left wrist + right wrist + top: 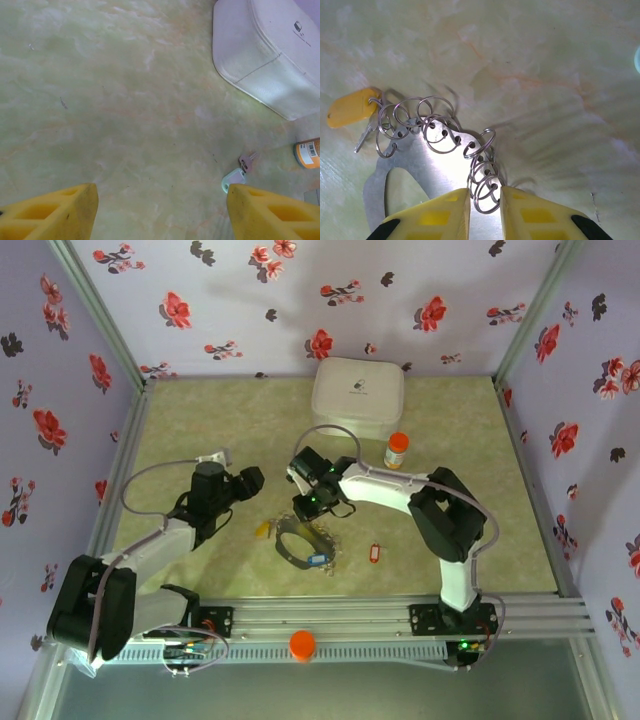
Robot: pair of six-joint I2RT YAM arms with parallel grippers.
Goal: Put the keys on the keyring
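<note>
Right jaws: slightly open over the wire loops of the keyring (420, 165), low centre of the wrist view.
Left jaws: released and wide, with nothing between them, over bare counter (125, 100).
Keys: yellow key (351, 106) seemed hooked on a loop, upper left; blue key (317, 559) lay at the ring's lower edge; red key (376, 552) lay loose to its right.
Risk: a thin loop might slip or twist out of a pinch, and the plate could drag and scatter the keys.
Surface: pale green marbled counter, smooth-looking.
Room: floral walls; white box (357, 390) and bottle (397, 450) stood at upper centre.

keyring (435, 170): bottom cut by frame edge | orange bottle (307, 152): cropped at right edge | white box (265, 55): cropped
</note>
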